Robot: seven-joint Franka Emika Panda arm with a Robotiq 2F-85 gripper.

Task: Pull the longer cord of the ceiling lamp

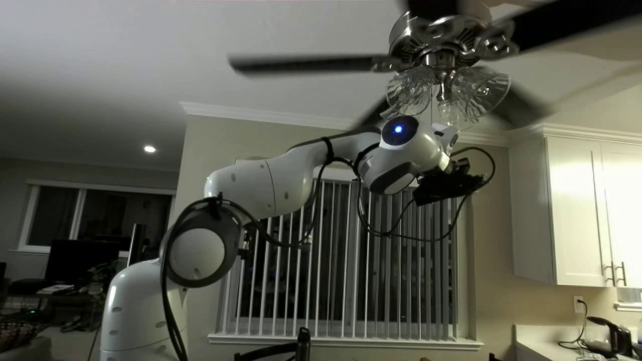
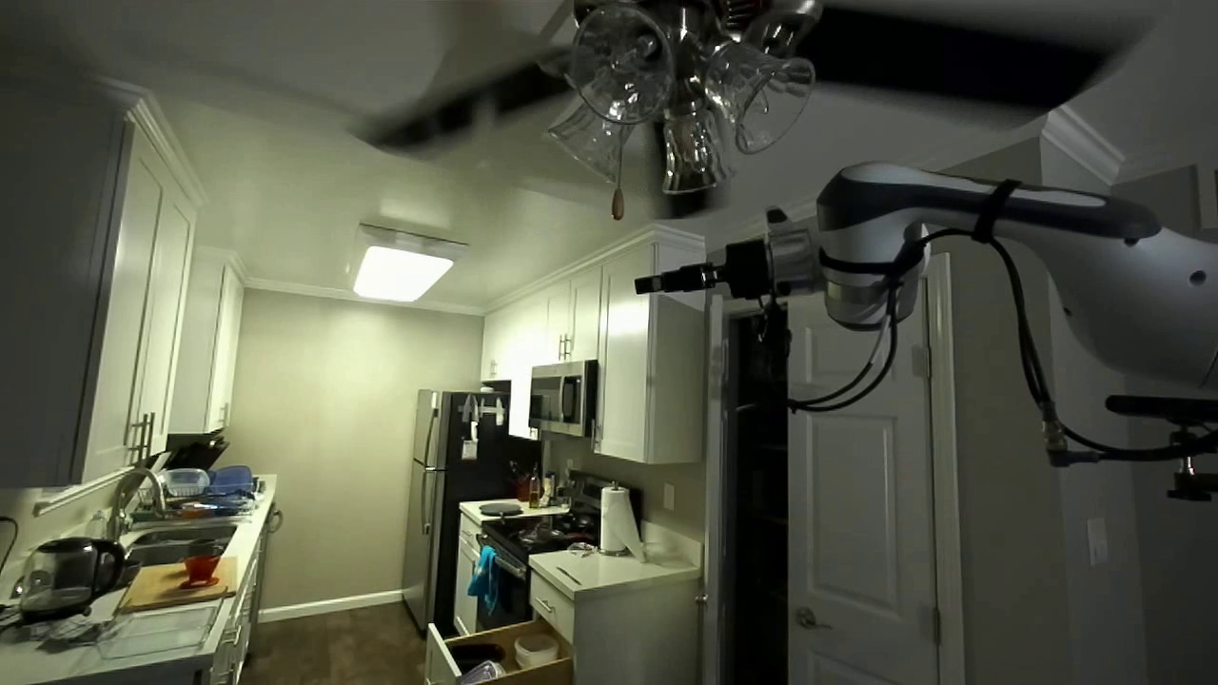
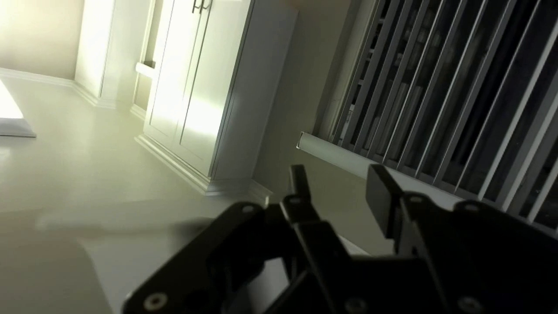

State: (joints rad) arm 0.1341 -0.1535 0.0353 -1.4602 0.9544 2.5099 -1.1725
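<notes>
One gripper [image 3: 338,187] is gaping, empty, probably so a thin cord [image 2: 618,202] can slip in; it's hovering just below the lamp, likely to clear the blurred blades [image 1: 311,64]. Cord is hanging from the lamp [image 1: 441,59], ungripped; whether it's the longer, can't tell.

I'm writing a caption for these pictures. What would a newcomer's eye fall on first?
Probably the ceiling lamp at the top of both exterior views, its dark blades blurred as if spinning. Then likely the white robot arm, its open end effector lower than the lamp in both. A glowing light panel left of centre in an exterior view may draw the eye too.
</notes>
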